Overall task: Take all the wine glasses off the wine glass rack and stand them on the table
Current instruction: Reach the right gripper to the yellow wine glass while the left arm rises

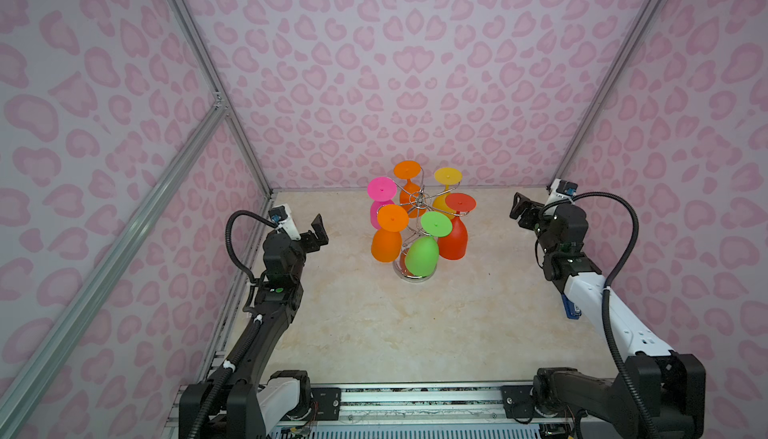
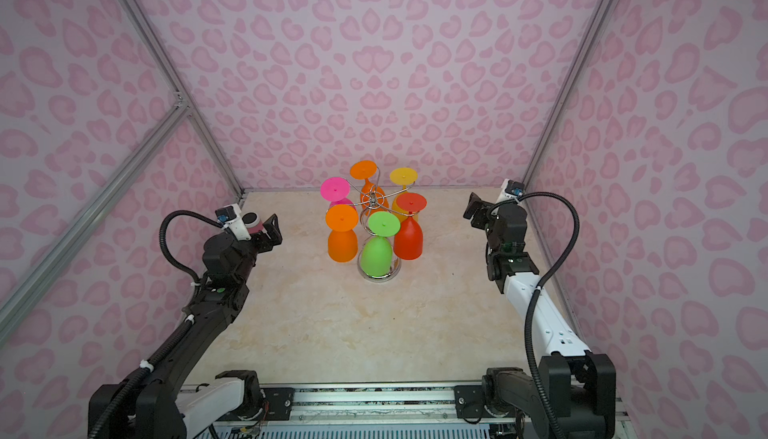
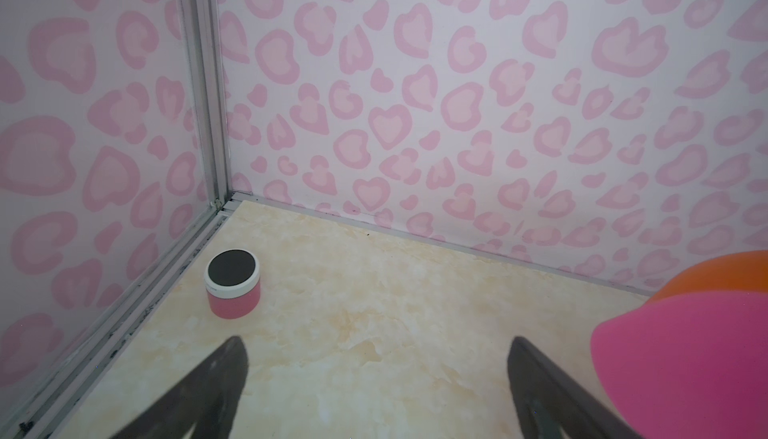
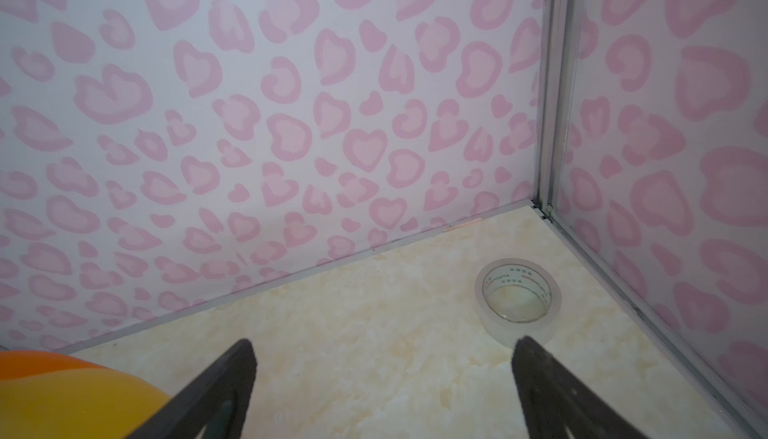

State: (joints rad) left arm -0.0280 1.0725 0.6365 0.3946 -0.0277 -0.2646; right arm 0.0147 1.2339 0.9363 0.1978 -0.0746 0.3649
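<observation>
The wine glass rack (image 1: 420, 199) stands at 12 o'clock on the table (image 1: 374, 324); the wine glasses (image 1: 435, 223) hang with stems vertical. The rack lies at 3 o'clock from your left gripper (image 1: 318, 229) and 9 o'clock from your right gripper (image 1: 519, 208). Both are wide open, empty and seemingly equally near.

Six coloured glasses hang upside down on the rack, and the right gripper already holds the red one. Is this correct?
Not quite. Six glasses do hang upside down on the wine glass rack, but the right gripper holds nothing: in both top views it is open and far from the red glass, and the right wrist view shows its fingers spread with nothing between.
</observation>
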